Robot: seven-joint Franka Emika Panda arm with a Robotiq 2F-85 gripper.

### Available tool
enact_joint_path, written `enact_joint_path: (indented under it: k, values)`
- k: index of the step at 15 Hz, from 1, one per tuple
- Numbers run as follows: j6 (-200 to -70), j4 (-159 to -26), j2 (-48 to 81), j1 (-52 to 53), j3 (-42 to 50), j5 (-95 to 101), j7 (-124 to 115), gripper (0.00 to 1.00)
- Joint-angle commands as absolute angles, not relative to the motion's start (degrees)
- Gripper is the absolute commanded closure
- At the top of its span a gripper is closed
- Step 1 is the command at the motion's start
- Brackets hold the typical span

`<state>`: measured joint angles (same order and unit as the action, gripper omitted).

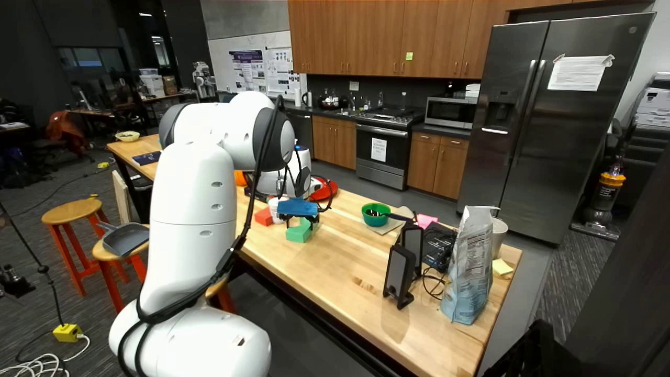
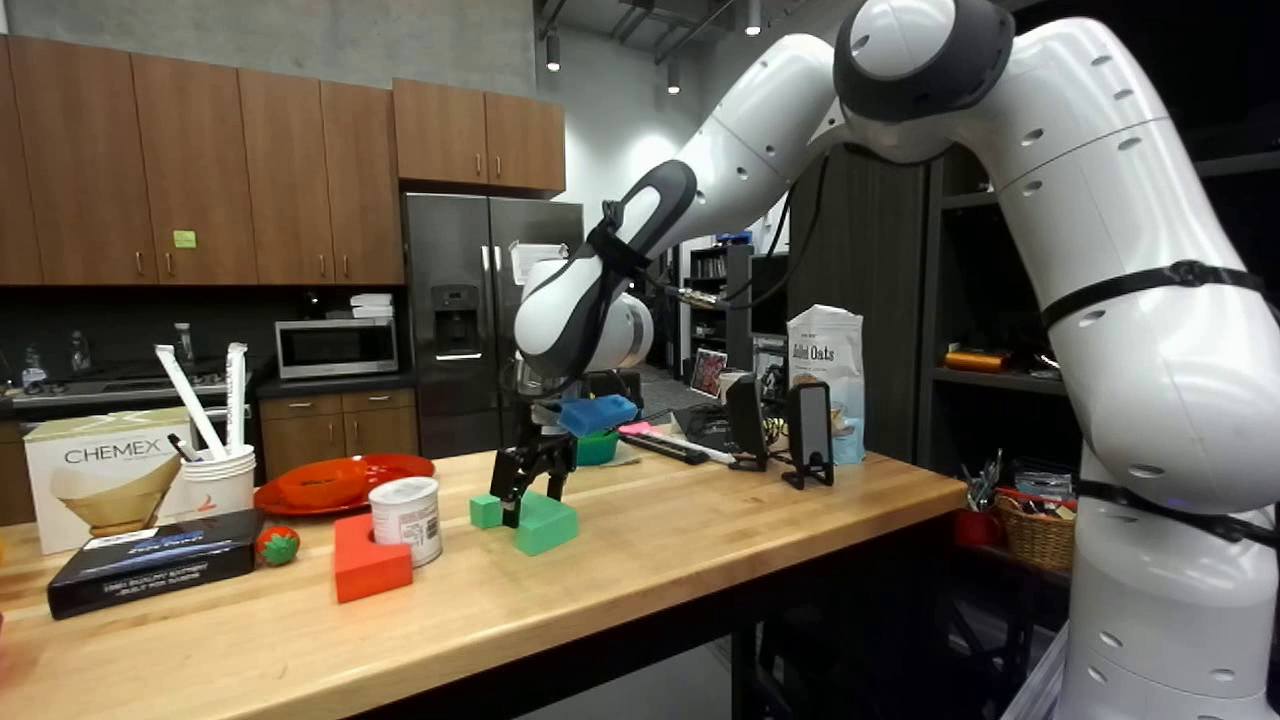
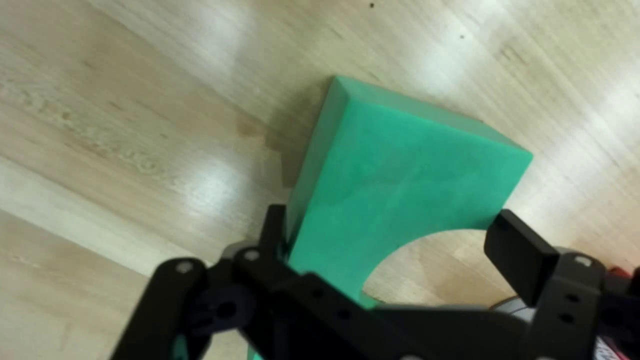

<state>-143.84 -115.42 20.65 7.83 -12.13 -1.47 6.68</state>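
Matte green arch-shaped block (image 3: 400, 170), foam by the look, sits on the light wooden tabletop (image 2: 700, 525), between the two black fingers (image 3: 522, 257) of my claw (image 3: 391, 212). Jaws spread wide, no pinch as far as I can see. Wrist view: block's long axis runs away from my palm, slightly canted; line between fingers crosses it. One finger along the straight long side, other near the tip of the curved cutout; contact unclear. Next out, in an exterior view: red notched block (image 2: 372, 560), white cylindrical tub (image 2: 407, 520) at its notch. Then red strawberry-shaped toy (image 2: 278, 545), flat black box (image 2: 155, 560) beside it.
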Motion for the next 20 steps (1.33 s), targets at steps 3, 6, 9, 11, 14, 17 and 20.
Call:
enact_joint_path:
  k: [3,6,9,11,14,17,20]
  values:
    - [-142.8,-115.8,19.0,9.0,-13.2,-3.0,7.0,0.0]
    - [-145.2,-116.2,19.0,10.4,-11.8,0.0,5.1,0.0]
    - [-148.0,-116.7,19.0,12.1,-8.2,6.4,0.6,0.03]
    - [-148.9,-117.0,18.8,13.1,-5.2,11.3,-3.4,0.03]
    - [-146.6,-117.4,18.1,13.8,-1.6,16.6,-9.4,0.0]
    - [-139.9,-117.5,16.9,13.2,-1.2,16.0,-11.9,0.0]
    - [-129.8,-116.8,16.0,12.7,-1.9,14.2,-13.8,0.0]
